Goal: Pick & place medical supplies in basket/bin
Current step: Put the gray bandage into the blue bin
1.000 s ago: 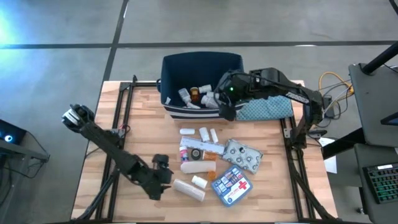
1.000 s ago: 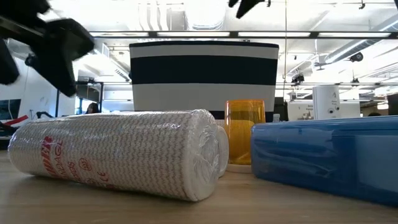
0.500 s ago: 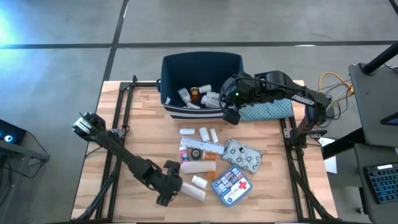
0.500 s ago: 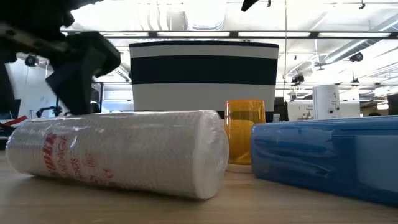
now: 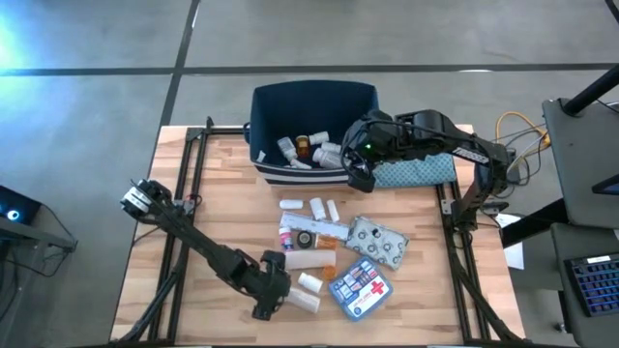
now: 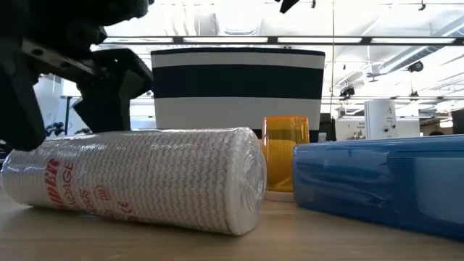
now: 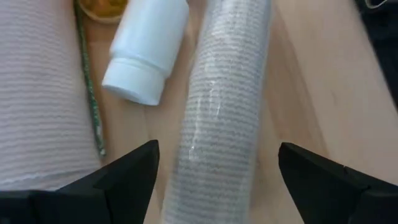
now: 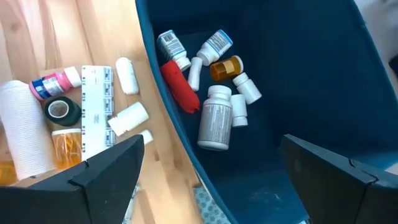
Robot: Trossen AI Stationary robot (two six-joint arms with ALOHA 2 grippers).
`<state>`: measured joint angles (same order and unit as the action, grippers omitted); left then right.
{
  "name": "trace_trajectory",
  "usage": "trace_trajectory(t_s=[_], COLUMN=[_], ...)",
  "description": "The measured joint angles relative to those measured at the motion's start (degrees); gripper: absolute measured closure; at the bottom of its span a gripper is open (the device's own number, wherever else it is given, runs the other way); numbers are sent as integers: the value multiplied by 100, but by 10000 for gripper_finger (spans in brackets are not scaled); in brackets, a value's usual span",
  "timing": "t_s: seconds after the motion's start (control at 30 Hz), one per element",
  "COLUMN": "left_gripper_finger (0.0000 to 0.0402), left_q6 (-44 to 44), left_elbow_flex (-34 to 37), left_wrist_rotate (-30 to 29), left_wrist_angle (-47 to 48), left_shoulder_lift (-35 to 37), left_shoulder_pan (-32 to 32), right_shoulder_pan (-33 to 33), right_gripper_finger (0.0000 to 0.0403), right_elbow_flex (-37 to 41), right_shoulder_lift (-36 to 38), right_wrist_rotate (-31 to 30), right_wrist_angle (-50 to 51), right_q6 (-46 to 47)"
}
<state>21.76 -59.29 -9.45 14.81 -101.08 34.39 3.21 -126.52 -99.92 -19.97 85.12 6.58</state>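
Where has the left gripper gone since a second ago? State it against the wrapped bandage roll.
Yes, moved. The left gripper has slid rightward along the table's near edge, and its open fingers now straddle the wrapped bandage roll.

Supplies [image 5: 334, 253] before part-filled navy bin [image 5: 314, 101]

Overhead straight down, table-level close in front of bandage roll [image 6: 138, 177], wrists downward.
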Motion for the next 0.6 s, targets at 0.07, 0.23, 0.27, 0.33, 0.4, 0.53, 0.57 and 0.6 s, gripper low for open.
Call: trace_trajectory(t_s=[0.07,0.23,0.27,0.33,0.4,0.53,0.57,0.6], left_gripper_finger=[95,108,115,131,154,212,226,240], left_q6=[0,0,-5,-4,-5,12,68,178], left_elbow_flex=[-35,-89,-91,-93,-93,-90,-89,-105], left_wrist_rotate=[7,10,-4,-23,-34,31,46,44], left_wrist_angle=[29,38,33,48,83,389,561,764], left_shoulder_lift=[-150,-461,-500,-522,-515,-372,-295,-208], left_shoulder_pan=[2,-9,-7,-7,-7,-15,-7,-5], right_shoulder_pan=[3,6,6,6,17,17,16,9], right_gripper_finger=[39,39,39,39,39,39,39,39], right_elbow_flex=[0,10,11,11,17,22,22,22], right_shoulder_lift=[0,0,0,0,0,9,34,69], right_wrist_rotate=[0,-10,-15,-20,-26,-118,-119,-122], right_wrist_angle=[-1,-2,-3,-4,-2,4,4,4], right_q6=[-68,-219,-231,-231,-224,-193,-218,-231])
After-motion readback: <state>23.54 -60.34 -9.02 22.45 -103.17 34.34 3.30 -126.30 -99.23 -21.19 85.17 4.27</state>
